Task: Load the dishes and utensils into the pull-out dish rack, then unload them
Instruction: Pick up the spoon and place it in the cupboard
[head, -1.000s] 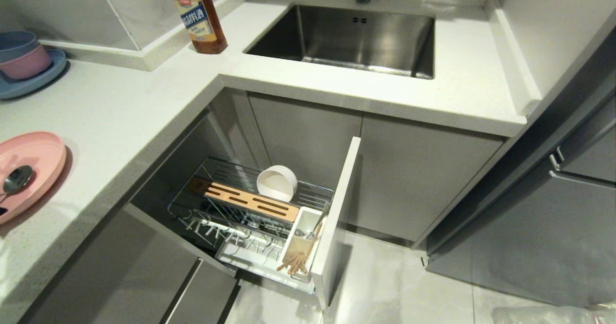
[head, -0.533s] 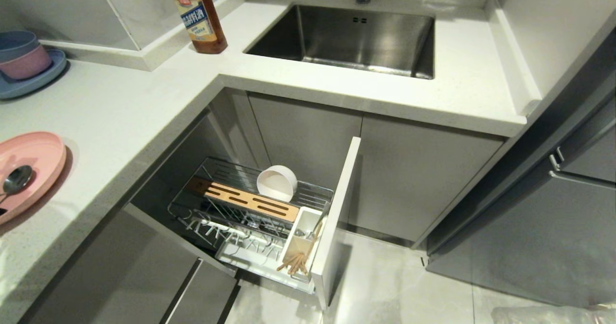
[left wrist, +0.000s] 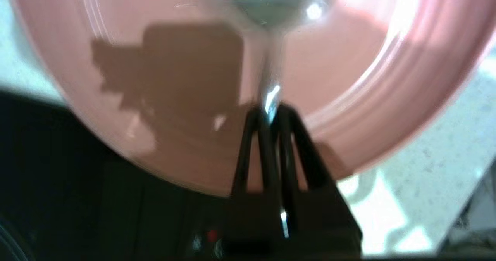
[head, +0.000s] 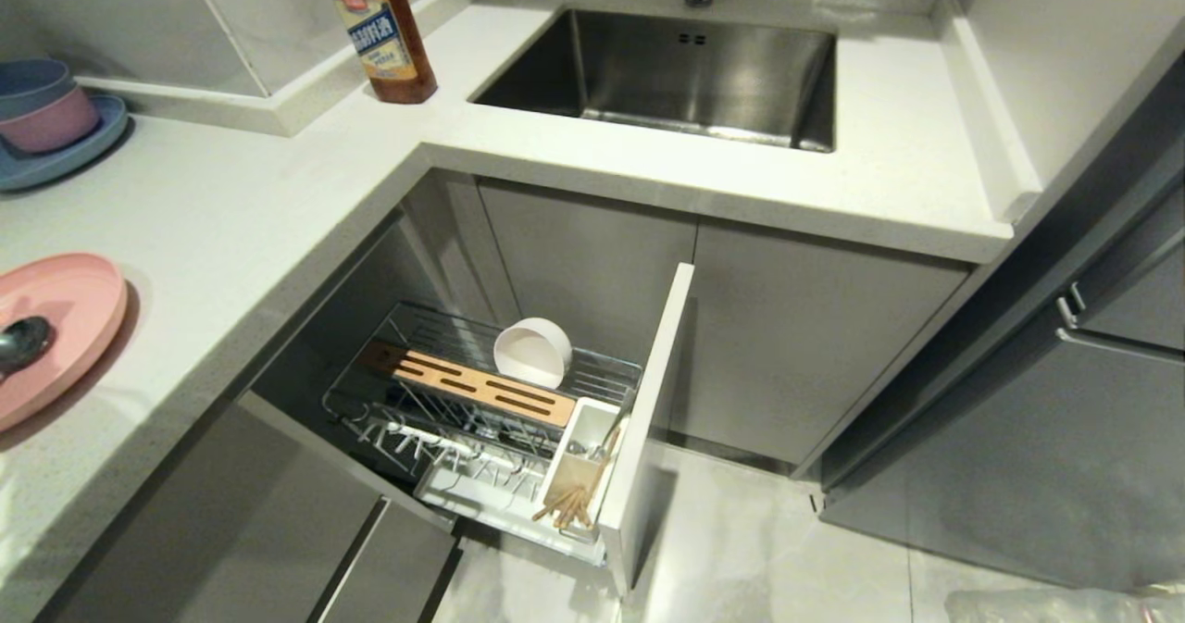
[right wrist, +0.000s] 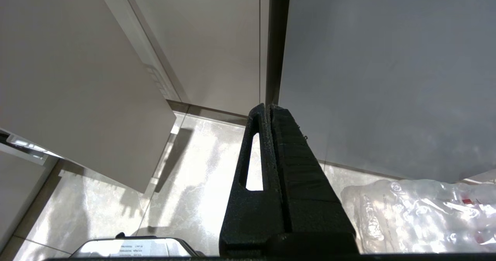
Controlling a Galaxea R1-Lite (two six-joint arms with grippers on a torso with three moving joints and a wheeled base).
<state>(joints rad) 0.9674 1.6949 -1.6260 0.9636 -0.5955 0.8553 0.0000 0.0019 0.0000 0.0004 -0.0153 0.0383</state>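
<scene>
The pink plate [head: 56, 327] lies at the counter's left edge, with the metal spoon [head: 20, 341] resting on it. In the left wrist view my left gripper [left wrist: 270, 111] is shut on the spoon's handle [left wrist: 271, 71] just above the plate [left wrist: 174, 78]. The pull-out dish rack [head: 370, 410] stands open below the counter. A cream bowl [head: 532, 353] leans on its edge at the back of the rack. The chopsticks [head: 569, 503] sit in its white cup [head: 592, 419]. My right gripper [right wrist: 269, 108] hangs shut and empty over the floor.
A sauce bottle [head: 378, 26] stands by the sink [head: 685, 72]. A blue plate [head: 65, 155] with stacked small bowls sits at the far left. The rack's grey door front [head: 648, 419] juts out over the floor. A plastic bag [head: 1065, 604] lies on the floor at the right.
The spoon's bowl has slid a little toward the left edge of the head view and looks darker. The rack, bowl and chopsticks have not moved.
</scene>
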